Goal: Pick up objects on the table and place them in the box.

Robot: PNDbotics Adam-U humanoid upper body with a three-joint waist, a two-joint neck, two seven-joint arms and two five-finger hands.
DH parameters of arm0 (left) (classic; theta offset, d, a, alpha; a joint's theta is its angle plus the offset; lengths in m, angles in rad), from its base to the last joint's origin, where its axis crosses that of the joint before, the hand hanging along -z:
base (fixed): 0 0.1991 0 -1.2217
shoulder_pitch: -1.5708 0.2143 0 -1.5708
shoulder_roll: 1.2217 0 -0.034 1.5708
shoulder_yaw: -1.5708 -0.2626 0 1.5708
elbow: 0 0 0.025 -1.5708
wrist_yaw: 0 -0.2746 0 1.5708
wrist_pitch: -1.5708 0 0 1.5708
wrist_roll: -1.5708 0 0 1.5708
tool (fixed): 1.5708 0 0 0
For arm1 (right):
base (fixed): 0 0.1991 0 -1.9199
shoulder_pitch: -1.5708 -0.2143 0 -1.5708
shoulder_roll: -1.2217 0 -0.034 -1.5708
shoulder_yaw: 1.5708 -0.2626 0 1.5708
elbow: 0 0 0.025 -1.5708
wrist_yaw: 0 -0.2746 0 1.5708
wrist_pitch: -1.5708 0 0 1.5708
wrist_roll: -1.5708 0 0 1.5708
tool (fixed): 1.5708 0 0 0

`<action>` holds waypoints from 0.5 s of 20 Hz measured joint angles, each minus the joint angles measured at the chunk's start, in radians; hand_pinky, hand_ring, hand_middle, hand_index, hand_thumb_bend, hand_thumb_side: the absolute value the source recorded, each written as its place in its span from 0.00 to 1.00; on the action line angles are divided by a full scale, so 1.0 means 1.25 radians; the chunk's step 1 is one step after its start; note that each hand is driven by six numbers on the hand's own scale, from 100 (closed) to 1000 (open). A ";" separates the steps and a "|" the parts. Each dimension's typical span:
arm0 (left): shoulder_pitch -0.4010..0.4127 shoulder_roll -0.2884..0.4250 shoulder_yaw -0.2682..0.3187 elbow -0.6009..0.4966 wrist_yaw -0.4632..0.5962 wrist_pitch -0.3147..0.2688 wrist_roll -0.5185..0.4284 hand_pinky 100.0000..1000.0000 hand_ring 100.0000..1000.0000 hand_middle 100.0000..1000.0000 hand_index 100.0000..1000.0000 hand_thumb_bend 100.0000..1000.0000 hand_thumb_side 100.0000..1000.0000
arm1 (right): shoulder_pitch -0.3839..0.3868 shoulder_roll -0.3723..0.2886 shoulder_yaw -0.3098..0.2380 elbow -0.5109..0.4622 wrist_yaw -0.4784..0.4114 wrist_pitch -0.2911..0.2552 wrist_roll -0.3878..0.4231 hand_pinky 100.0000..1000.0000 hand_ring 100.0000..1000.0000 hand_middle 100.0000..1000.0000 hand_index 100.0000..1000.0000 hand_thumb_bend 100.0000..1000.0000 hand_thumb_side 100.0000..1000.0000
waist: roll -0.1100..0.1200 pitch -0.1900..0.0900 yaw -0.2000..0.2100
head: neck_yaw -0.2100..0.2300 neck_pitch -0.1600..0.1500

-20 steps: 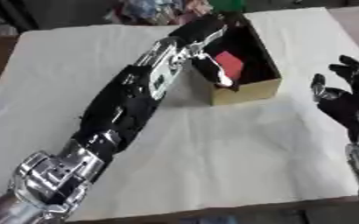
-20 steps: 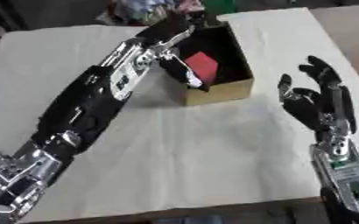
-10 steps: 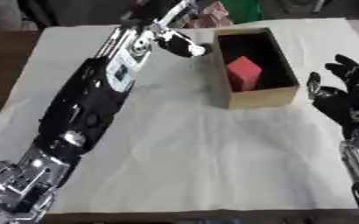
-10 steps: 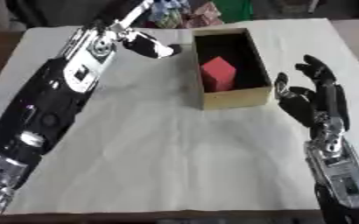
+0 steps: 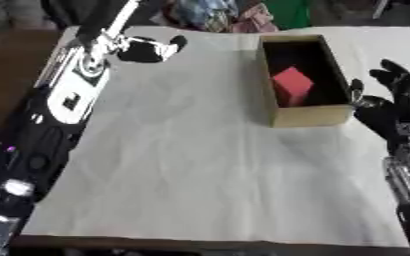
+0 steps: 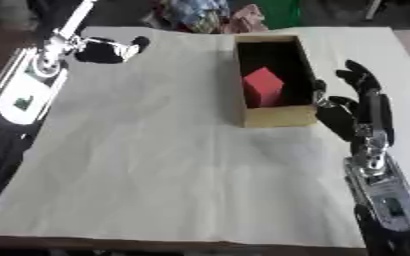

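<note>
While empty, both hands' fingers [image 6: 366, 87] spread open.

table [image 5: 182, 165] with pale cloth cover, slightly creased. open cardboard box [image 5: 306, 116] sits directly on it, far right. bare brown tabletop at left edge.

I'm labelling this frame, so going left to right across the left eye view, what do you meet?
Left arm → left hand, over the table's far left → bare white cloth → cardboard box holding a red block → right hand, open, fingers up.
</note>
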 measured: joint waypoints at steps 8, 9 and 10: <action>0.170 -0.004 0.051 -0.170 0.111 0.062 0.047 0.72 0.71 0.70 0.87 0.29 0.00 | 0.003 -0.005 -0.005 -0.005 0.001 0.001 -0.009 0.65 0.94 0.73 0.89 0.11 0.00 | -0.004 0.004 0.009 | -0.003 0.004; 0.185 -0.008 0.055 -0.182 0.126 0.066 0.050 0.72 0.71 0.70 0.87 0.29 0.00 | 0.003 -0.005 -0.005 -0.005 0.001 0.001 -0.009 0.65 0.94 0.73 0.89 0.10 0.00 | -0.004 0.004 0.009 | -0.004 0.004; 0.197 -0.010 0.059 -0.192 0.140 0.069 0.053 0.72 0.71 0.70 0.87 0.29 0.00 | 0.004 -0.005 -0.005 -0.005 0.001 0.001 -0.009 0.65 0.94 0.73 0.89 0.10 0.00 | -0.004 0.004 0.009 | -0.004 0.004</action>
